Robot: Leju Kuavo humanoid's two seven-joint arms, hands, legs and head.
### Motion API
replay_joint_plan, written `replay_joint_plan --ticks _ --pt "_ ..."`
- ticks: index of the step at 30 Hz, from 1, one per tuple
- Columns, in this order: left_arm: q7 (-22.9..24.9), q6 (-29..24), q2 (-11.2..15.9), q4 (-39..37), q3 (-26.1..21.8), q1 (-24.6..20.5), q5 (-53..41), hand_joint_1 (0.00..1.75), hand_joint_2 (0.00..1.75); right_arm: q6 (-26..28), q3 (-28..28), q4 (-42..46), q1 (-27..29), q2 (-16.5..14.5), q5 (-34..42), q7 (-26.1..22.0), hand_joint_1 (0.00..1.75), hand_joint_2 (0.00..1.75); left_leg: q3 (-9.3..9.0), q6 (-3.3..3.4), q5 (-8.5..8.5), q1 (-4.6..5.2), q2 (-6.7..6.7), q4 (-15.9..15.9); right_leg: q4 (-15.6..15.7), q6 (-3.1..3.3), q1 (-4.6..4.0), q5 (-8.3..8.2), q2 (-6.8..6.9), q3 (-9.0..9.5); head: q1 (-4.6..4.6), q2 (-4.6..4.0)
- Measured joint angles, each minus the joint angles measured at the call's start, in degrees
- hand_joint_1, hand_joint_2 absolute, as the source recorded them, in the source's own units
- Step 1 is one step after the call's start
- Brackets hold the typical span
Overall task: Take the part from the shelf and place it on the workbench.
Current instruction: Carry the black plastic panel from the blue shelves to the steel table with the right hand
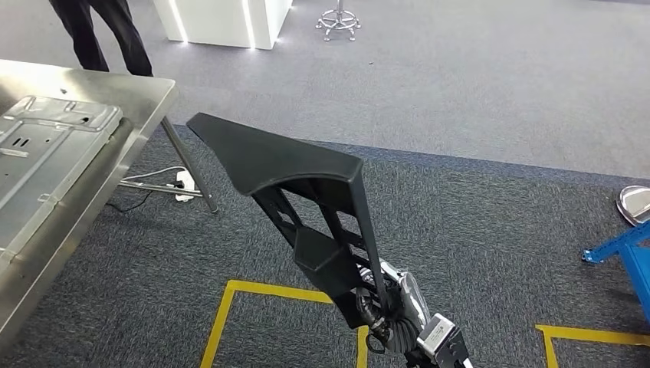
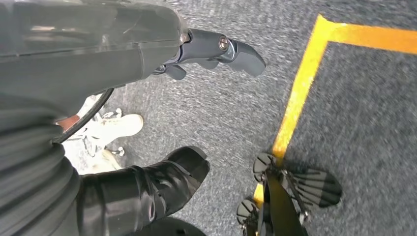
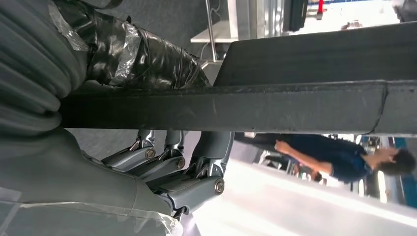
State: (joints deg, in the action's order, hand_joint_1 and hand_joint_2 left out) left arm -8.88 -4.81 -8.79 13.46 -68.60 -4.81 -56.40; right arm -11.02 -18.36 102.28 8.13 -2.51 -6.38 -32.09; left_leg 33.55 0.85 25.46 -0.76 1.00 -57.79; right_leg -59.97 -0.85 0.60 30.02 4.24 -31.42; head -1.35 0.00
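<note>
The part [image 1: 283, 161] is a long black plastic piece with a broad flat top and an open ribbed frame beneath. It stands tilted above the carpet at the middle of the head view. My right hand [image 1: 391, 307] grips its lower end. In the right wrist view the part's edge [image 3: 295, 105] runs across the picture, with my right hand [image 3: 162, 167] clamped on it, taped thumb on one side and fingers on the other. The steel workbench [image 1: 115, 88] stands at the left, apart from the part. My left hand [image 2: 206, 49] hangs over the floor and holds nothing.
A pressed metal panel [image 1: 46, 146] lies on the workbench. A person's legs [image 1: 107, 34] stand behind the bench, and cables [image 1: 180, 184] lie under it. Yellow floor tape [image 1: 230, 307] marks the carpet below. A blue frame [image 1: 625, 253] stands at the right edge. Another person [image 3: 339, 157] is nearby.
</note>
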Motion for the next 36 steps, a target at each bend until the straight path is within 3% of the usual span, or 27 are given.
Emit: replay_joint_plan --ticks 2,4,5,6,7,9,11,13,14,16,18,19,20,21,22,24,26,29,31,34,35,36 --pt "0.11 -0.08 0.05 0.00 -0.11 -0.11 0.30 0.00 1.75 0.05 -0.59 -0.12 -0.72 -0.02 0.26 0.54 1.75 1.75 -0.08 0.57 -0.31 -0.16 -0.95 0.29 -5.49 -0.29 0.22 3.37 -2.83 -2.41 -0.04 0.00" --pt "0.14 -0.22 0.12 0.00 -0.30 -0.21 0.46 0.00 1.75 0.29 -1.20 -0.42 -0.99 -0.03 0.35 0.94 1.75 1.75 0.06 0.76 -0.38 -0.09 -2.07 0.24 -12.86 -0.31 0.23 6.47 -3.90 -6.01 -0.05 0.00" --pt "0.13 -0.29 0.14 0.00 -0.41 -0.21 0.58 0.00 1.75 0.45 -1.46 -0.66 -1.05 -0.03 0.40 1.07 1.75 1.75 0.08 0.77 -0.39 -0.06 -2.76 0.18 -14.78 -0.32 0.24 6.62 -4.02 -7.04 -0.04 0.00" --pt "0.10 -0.39 0.16 0.00 -0.54 -0.20 0.70 0.00 1.75 0.60 -1.73 -0.90 -1.13 -0.03 0.49 1.12 1.75 1.75 0.09 0.76 -0.38 -0.04 -3.49 0.09 -14.48 -0.29 0.27 5.58 -4.09 -7.06 -0.05 0.00" --pt "0.04 -0.49 0.16 0.00 -0.68 -0.18 0.81 0.00 1.75 0.71 -1.97 -1.09 -1.27 -0.03 0.59 1.11 1.75 1.75 0.07 0.70 -0.35 -0.04 -4.25 -0.05 -12.03 -0.23 0.34 3.61 -4.27 -6.06 -0.05 0.00" --pt "-0.19 -0.73 0.10 0.00 -0.97 -0.14 0.87 0.00 1.75 0.79 -2.38 -1.31 -1.69 -0.03 0.80 1.05 1.75 1.75 0.21 0.39 -0.19 0.02 -5.64 -0.52 -4.41 -0.01 0.55 -0.29 -6.11 -2.82 -0.05 0.00" --pt "-0.38 -0.90 0.05 0.00 -1.11 -0.18 0.80 0.00 1.75 0.78 -2.60 -1.45 -1.99 -0.04 0.99 0.97 1.75 1.75 0.68 -0.26 -0.18 0.06 -6.79 -0.92 -0.32 0.25 0.61 -1.53 -7.80 -1.22 -0.04 0.00" --pt "-0.42 -0.99 0.05 0.00 -1.20 -0.13 0.79 0.00 1.75 0.72 -2.75 -1.62 -2.10 -0.08 1.24 0.91 1.75 1.75 1.03 -1.04 -0.40 -0.10 -7.77 -0.86 -0.02 0.76 0.40 -1.50 -7.42 -1.21 -0.02 0.00" --pt "-0.43 -1.07 0.06 0.00 -1.26 -0.04 0.82 0.00 1.75 0.61 -2.83 -1.69 -2.22 -0.15 1.50 0.87 1.75 1.75 1.14 -1.35 -0.36 -0.23 -7.71 -0.97 0.20 1.15 0.41 -1.65 -6.91 -1.11 -0.03 0.00" --pt "-0.44 -1.25 0.08 0.00 -1.36 0.09 0.90 0.00 1.75 0.06 -2.96 -1.81 -2.67 -0.47 2.56 0.68 1.75 1.75 2.29 -1.83 1.21 -0.22 -5.50 -3.41 0.72 2.03 0.56 -1.94 -6.00 -0.83 0.09 0.00" --pt "-0.45 -1.37 0.03 0.00 -1.39 0.05 0.89 0.00 1.75 -0.58 -2.99 -1.97 -2.91 -0.80 3.79 0.44 1.75 1.75 5.45 -2.15 4.66 -0.18 -2.59 -10.06 0.91 2.50 0.43 -1.98 -5.07 -0.71 0.21 0.00" --pt "-0.45 -1.38 -0.01 0.00 -1.39 0.03 0.86 0.00 1.75 -0.80 -2.99 -2.07 -2.92 -0.89 4.19 0.38 1.75 1.75 7.22 -2.28 6.16 -0.23 -2.00 -13.71 0.90 2.58 0.32 -1.95 -4.58 -0.74 0.21 0.00" --pt "-0.45 -1.40 -0.03 0.00 -1.39 0.05 0.84 0.00 1.75 -0.95 -2.98 -2.21 -2.90 -0.91 4.39 0.35 1.75 1.75 8.41 -2.35 6.86 -0.27 -1.71 -16.23 0.89 2.60 0.23 -1.92 -4.13 -0.74 0.20 0.00" --pt "-0.45 -1.43 -0.04 0.00 -1.39 0.12 0.81 0.00 1.75 -1.03 -2.98 -2.34 -2.90 -0.92 4.49 0.35 1.75 1.75 8.54 -2.36 6.48 -0.28 -1.59 -16.68 0.89 2.60 0.17 -1.90 -3.77 -0.74 0.20 0.00" --pt "-0.43 -1.45 -0.03 0.00 -1.39 0.22 0.76 0.00 1.75 -1.02 -2.97 -2.44 -2.91 -0.95 4.52 0.35 1.75 1.75 7.52 -2.28 5.16 -0.28 -1.52 -14.91 0.88 2.57 0.13 -1.88 -3.52 -0.71 0.21 0.00" --pt "-0.37 -1.45 0.01 0.00 -1.39 0.45 0.54 0.00 1.75 -0.70 -2.93 -2.50 -2.92 -1.12 4.55 0.36 1.75 1.75 3.21 -1.89 1.80 -0.21 -1.29 -7.01 0.86 2.39 0.06 -1.78 -3.21 -0.58 0.21 0.00" --pt "-0.26 -1.28 0.04 0.00 -1.40 0.62 0.36 0.00 1.75 -0.21 -2.85 -2.46 -2.92 -1.34 4.55 0.39 1.75 1.75 0.28 -1.36 0.42 0.06 -1.11 -1.48 0.80 1.92 -0.12 -1.67 -3.07 -0.56 0.20 0.00" --pt "-0.03 -0.89 0.13 0.00 -1.47 1.07 0.57 0.00 1.75 -0.02 -2.76 -2.31 -2.82 -1.40 4.55 0.45 1.75 1.75 -0.17 -0.51 0.41 0.25 -1.22 -0.37 0.93 0.90 -0.12 -1.59 -3.04 -0.50 0.19 0.00" --pt "0.08 -0.86 0.18 0.00 -1.57 1.34 0.82 0.00 1.75 -0.02 -2.67 -2.10 -2.76 -1.40 4.55 0.45 1.75 1.75 -0.53 0.22 0.22 0.06 -1.26 0.28 -0.76 0.38 0.00 -0.41 -3.40 -1.14 0.15 0.00" --pt "0.14 -0.92 0.40 0.00 -1.77 1.38 0.92 0.00 1.75 -0.02 -2.48 -1.98 -2.52 -1.38 4.59 0.40 1.75 1.75 -0.77 1.00 0.39 0.16 -1.27 0.56 -10.53 0.13 0.14 4.16 -3.92 -6.13 0.10 0.00" --pt "0.14 -0.96 0.50 0.00 -1.82 1.38 0.91 0.00 1.75 -0.02 -2.44 -1.98 -2.34 -1.37 4.61 0.39 1.75 1.75 -0.86 1.09 0.53 0.24 -1.33 0.52 -13.50 0.07 0.16 4.92 -3.97 -7.86 0.10 0.00" --pt "0.14 -0.99 0.57 0.00 -1.85 1.39 0.86 0.00 1.75 -0.02 -2.40 -1.98 -2.14 -1.36 4.61 0.39 1.75 1.75 -1.00 1.13 0.71 0.29 -1.41 0.46 -14.69 0.05 0.16 4.58 -3.99 -8.77 0.11 0.00"
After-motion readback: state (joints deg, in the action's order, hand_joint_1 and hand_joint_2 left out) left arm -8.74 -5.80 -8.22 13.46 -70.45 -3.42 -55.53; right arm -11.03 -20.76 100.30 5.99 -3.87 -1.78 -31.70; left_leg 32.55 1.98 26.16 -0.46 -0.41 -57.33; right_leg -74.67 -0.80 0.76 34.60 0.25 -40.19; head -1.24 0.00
